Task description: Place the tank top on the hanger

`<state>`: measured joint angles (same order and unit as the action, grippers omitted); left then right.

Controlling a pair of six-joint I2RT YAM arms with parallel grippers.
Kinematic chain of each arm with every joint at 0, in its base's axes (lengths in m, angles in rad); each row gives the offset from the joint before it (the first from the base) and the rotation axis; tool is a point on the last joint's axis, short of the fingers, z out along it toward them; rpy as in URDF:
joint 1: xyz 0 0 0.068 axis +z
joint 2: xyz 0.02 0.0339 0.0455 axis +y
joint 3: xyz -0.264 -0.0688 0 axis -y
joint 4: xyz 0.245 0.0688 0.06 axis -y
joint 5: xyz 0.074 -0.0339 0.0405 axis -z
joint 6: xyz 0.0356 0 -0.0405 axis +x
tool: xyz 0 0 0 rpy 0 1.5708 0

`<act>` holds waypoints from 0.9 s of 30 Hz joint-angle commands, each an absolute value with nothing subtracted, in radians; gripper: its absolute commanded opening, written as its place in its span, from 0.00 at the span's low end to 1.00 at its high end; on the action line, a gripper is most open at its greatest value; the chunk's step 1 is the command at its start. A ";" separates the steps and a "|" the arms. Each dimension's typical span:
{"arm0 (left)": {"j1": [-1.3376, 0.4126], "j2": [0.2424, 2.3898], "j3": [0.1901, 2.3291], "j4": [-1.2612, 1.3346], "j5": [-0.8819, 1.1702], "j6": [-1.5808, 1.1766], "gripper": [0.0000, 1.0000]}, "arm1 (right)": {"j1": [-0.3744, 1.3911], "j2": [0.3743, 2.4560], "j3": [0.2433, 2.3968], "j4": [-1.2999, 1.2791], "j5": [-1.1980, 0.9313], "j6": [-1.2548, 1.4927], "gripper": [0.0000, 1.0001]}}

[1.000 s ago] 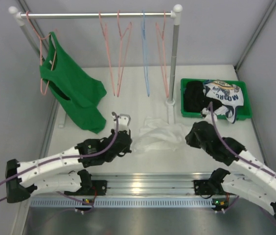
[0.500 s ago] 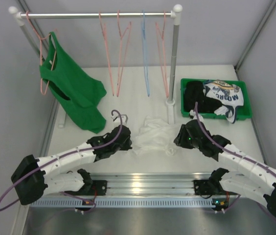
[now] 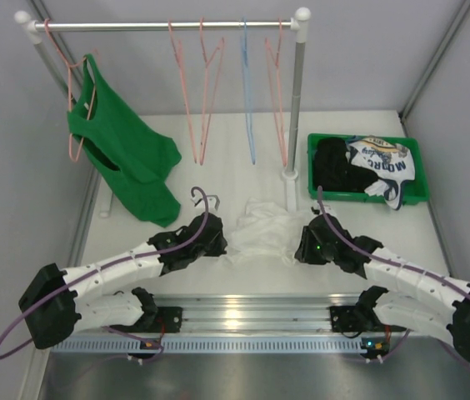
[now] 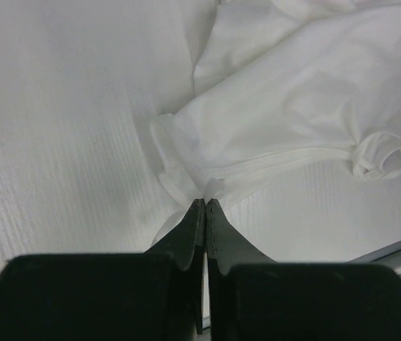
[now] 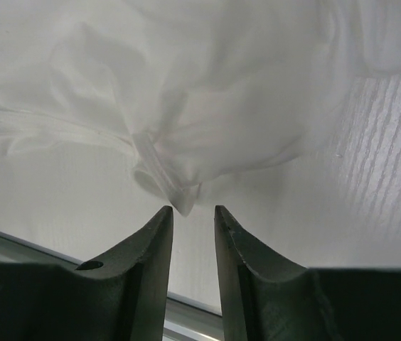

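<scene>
Pinching a fold at the edge of the white tank top [image 4: 293, 106], the left gripper [image 4: 205, 204] has its fingers pressed together on the cloth.

The right gripper [image 5: 193, 211] has its fingers a narrow gap apart. A bunched bit of hem sits just at their tips and is not clamped; whether it touches them cannot be told. From above, the tank top lies crumpled on the table [image 3: 218, 142] between the two grippers, the left one at its left edge and the right one at its right edge, just in front of the rack's right post [image 3: 296, 108]. The pink hangers [image 3: 204, 92] hang from the rail [image 3: 135, 26], well behind the top and apart from it.
</scene>
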<state>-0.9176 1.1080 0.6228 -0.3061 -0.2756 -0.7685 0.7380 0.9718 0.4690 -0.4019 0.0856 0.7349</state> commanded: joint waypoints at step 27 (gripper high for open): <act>-0.910 0.934 0.781 -0.574 -0.420 -0.719 0.00 | 0.788 0.781 0.871 -0.803 0.316 0.695 0.00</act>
